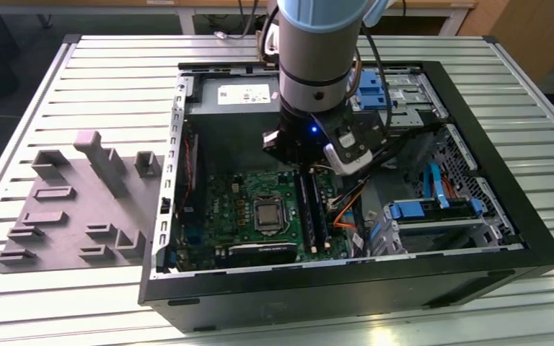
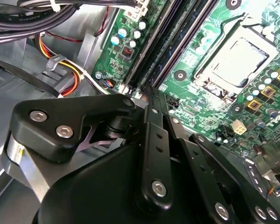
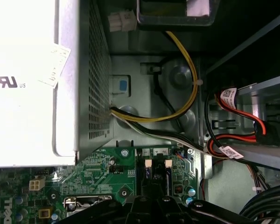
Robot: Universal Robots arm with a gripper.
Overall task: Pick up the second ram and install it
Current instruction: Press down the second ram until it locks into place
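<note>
Your gripper (image 2: 147,100) sits low inside the open computer case (image 1: 508,238), over the far end of the memory slots (image 1: 314,209) on the green motherboard (image 1: 243,205). In the second wrist view its fingers (image 2: 154,140) look drawn close together and come to a point right at the slot ends, but I cannot tell whether they pinch anything, so check that before you press. The second ram (image 2: 175,42) appears, as far as I can judge, to lie already along one of the long black slots, running away from the fingertips past the processor socket (image 2: 233,60).

If it is seated there, push straight down and evenly; a tilted push could leave one end proud. Watch the white latches (image 3: 148,163) in the first wrist view. Keep clear of the orange cables (image 1: 349,209) just to the exterior view's right. Farther off, the grey holder tray (image 1: 75,209) rests on the table (image 1: 84,72) at the exterior view's left, well apart from the case.
</note>
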